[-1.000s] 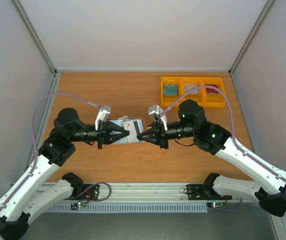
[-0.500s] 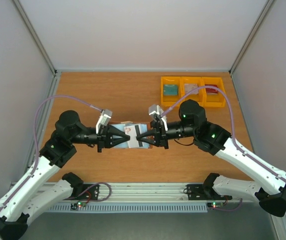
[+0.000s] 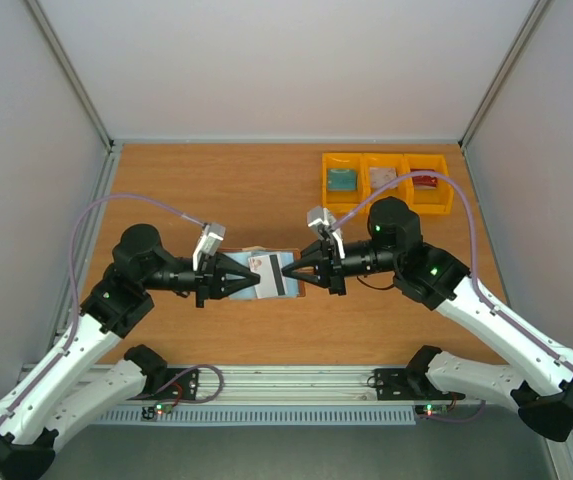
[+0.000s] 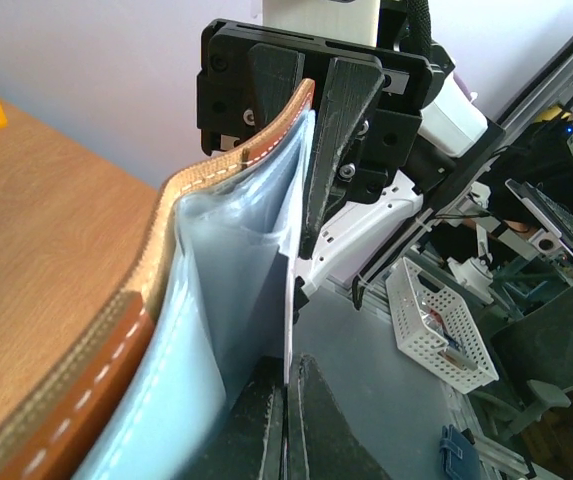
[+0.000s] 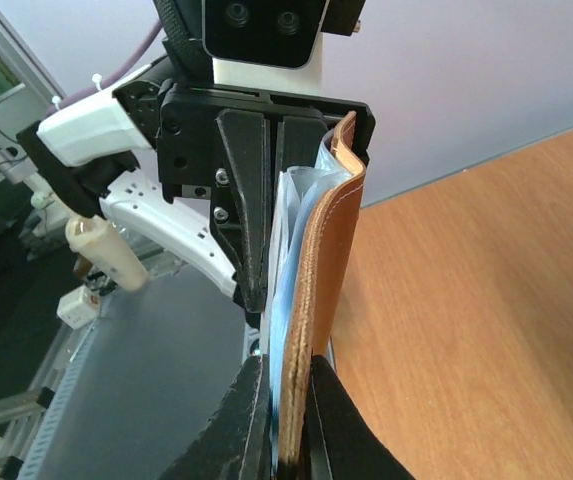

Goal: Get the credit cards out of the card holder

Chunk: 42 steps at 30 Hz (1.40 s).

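right fingers hold the card holder over the bench
left clenched on a whitish card, right on the brown leather flap

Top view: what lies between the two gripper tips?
The open holder with a whitish card, spanning from left gripper to right gripper. Both wrist views confirm it.
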Available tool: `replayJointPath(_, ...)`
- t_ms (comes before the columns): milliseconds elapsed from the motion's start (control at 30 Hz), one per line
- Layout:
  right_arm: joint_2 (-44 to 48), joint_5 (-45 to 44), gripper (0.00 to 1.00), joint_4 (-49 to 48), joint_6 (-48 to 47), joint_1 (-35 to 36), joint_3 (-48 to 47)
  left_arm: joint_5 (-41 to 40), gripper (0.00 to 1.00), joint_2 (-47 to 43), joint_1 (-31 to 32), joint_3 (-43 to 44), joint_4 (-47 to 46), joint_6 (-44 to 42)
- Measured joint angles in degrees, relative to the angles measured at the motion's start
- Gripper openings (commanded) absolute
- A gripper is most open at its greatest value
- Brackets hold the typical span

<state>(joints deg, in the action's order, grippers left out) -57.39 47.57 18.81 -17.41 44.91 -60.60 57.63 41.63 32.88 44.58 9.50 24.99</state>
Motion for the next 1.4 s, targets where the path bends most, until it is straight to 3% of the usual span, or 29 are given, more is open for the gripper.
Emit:
replayJointPath(67, -0.24, 0.15, 0.01, 0.11, 0.02, -0.24, 0.02, -0.09, 0.17, 0.00, 0.00, -0.20, -0.02, 0.09)
replayJointPath(133, -0.20, 0.33, 0.01, 0.11, -0.04, -0.39, 0.02, -0.17, 0.20, -0.04, 0.00, -0.20, -0.07, 0.02)
replayJointPath(200, -0.09, 0.48, 0.01, 0.13, -0.04, -0.96, 0.13, 0.00, 0.15, -0.17, 0.02, -0.24, -0.37, 0.44)
replayJointPath(300, 0.02, 1.05, 0.01, 0.15, -0.04, -1.55, 0.46, 0.07, 0.01, -0.74, 0.07, -0.66, -1.25, 1.64)
replayJointPath(600, 0.24, 3.10, 0.01, 0.11, -0.04, -2.25, 0.46, 0.46, 0.00, -1.16, 0.11, -0.98, -1.95, 1.77)
replayJointPath(1000, 2.91, 7.50, 0.01, 4.59, -0.50, -8.94, 0.52, -0.13, 0.00, -2.84, 0.11, -1.20, -1.66, 1.55)
replayJointPath(1233, 3.63, 5.68, 0.01, 8.50, 2.99, -23.82, 3.17, -4.68, 0.00, -5.99, -2.62, -2.36, 1.55, 0.44)
replayJointPath(1400, -3.87, 4.46, 0.01, 9.05, 8.28, -25.64, 10.56, -7.54, 0.00, -8.24, -4.39, -5.07, 2.32, 0.35)
